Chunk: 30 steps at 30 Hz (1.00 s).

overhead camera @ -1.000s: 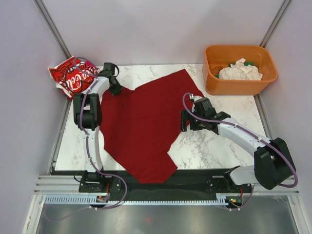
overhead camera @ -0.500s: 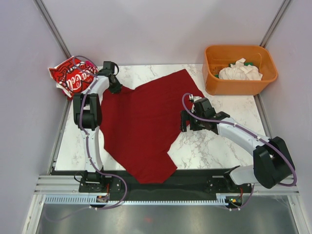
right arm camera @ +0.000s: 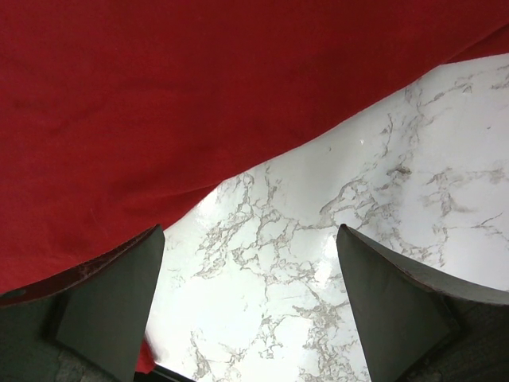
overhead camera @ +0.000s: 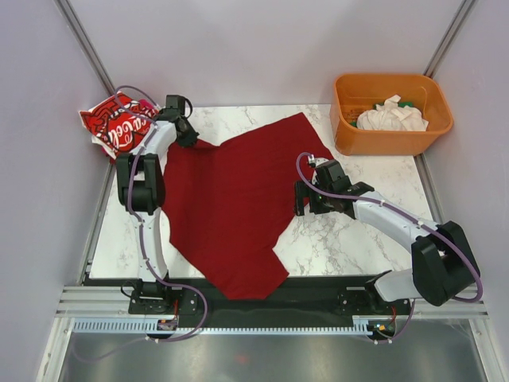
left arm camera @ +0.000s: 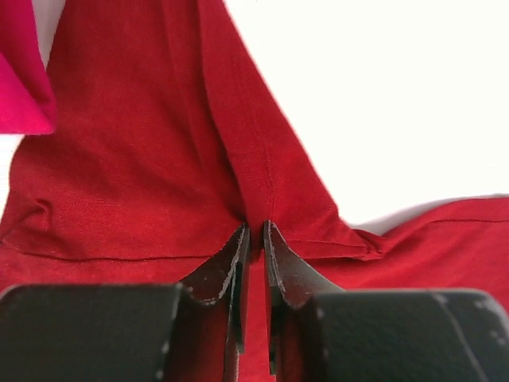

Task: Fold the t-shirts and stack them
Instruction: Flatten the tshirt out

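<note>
A plain dark red t-shirt (overhead camera: 231, 207) is seen against a tabletop (overhead camera: 342, 247) of white marble veined in grey. A bright red t-shirt (overhead camera: 119, 127) is marked with white lettering, and a white t-shirt (overhead camera: 391, 118) is set off by an orange tub (overhead camera: 382, 142).

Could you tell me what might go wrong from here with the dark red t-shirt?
The left gripper pinches only a thin ridge of the dark red t-shirt; a pull may slip it free.
The right gripper is open over bare table at the shirt's edge; closing here would likely miss the cloth.
The near hem seems to overhang the table's near edge, so dragging could snag it.
</note>
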Available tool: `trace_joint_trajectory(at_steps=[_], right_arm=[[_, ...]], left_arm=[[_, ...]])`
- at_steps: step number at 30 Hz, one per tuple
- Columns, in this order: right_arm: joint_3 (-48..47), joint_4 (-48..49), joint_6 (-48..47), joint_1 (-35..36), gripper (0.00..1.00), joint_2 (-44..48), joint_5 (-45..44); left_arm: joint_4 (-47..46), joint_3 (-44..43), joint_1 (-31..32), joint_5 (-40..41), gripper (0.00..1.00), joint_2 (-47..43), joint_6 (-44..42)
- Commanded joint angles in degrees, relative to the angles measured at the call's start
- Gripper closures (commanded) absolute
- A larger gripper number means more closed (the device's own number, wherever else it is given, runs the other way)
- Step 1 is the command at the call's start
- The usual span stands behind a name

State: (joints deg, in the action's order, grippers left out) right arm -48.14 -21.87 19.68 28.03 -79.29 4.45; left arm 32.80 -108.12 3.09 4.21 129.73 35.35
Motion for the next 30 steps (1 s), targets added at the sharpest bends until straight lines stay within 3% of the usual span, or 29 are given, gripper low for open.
trace_joint_trajectory(at_steps=[1,6,10,13,15,16,17,18,19,22,25,30], right_arm=[[0.5,0.7,-0.8,0.3,0.02,-0.2,-0.3],[0.5,0.7,-0.8,0.4,0.02,-0.3,-0.2],[0.5,0.8,-0.8,0.3,0.02,-0.3,-0.1],[0.4,0.9,-0.8,0.3,0.02,-0.8,-0.1],[0.3,0.9,-0.8,0.4,0.02,-1.0,-0.1],[0.3,0.9,-0.8,0.3,0.02,-1.0,-0.1],[0.3,0.9,-0.8,0.3,0.02,-0.9,-0.1],[0.2,0.6,-0.8,0.4,0.02,-0.7,-0.1],[0.1,0.4,-0.8,0.4,0.02,-0.6,-0.3],[0.1,-0.1,-0.8,0.4,0.02,0.4,-0.8],[-0.1,-0.2,-0.3,0.3,0.02,1.1,-2.1],[0.0,-0.4,3.2,-0.2,0.02,4.0,-11.4]], left_arm=[[-1.2,-2.5,-0.1,0.6,0.82,-3.7,-0.9],[-1.2,-4.2,-0.1,0.1,0.95,-2.4,-0.8],[-1.2,-9.8,-0.1,-2.0,0.96,1.5,-1.2],[-1.3,-18.9,-0.1,-5.5,0.92,8.2,-1.1],[-1.5,-28.3,-0.1,-8.3,0.77,12.0,-0.4],[-1.9,-31.4,-0.1,-11.8,0.60,16.0,-0.4],[-3.0,-36.5,-0.1,-13.3,0.14,17.5,0.1],[-3.4,-38.3,-0.1,-15.3,0.01,18.5,0.5],[-4.0,-38.9,-0.2,-16.1,0.00,18.4,0.9],[-5.1,-35.2,-0.2,-16.2,0.00,14.0,0.6],[-5.0,-23.7,-0.2,-13.6,0.02,2.8,-0.8],[-5.0,3.4,0.0,-10.2,0.11,-17.8,-1.2]])
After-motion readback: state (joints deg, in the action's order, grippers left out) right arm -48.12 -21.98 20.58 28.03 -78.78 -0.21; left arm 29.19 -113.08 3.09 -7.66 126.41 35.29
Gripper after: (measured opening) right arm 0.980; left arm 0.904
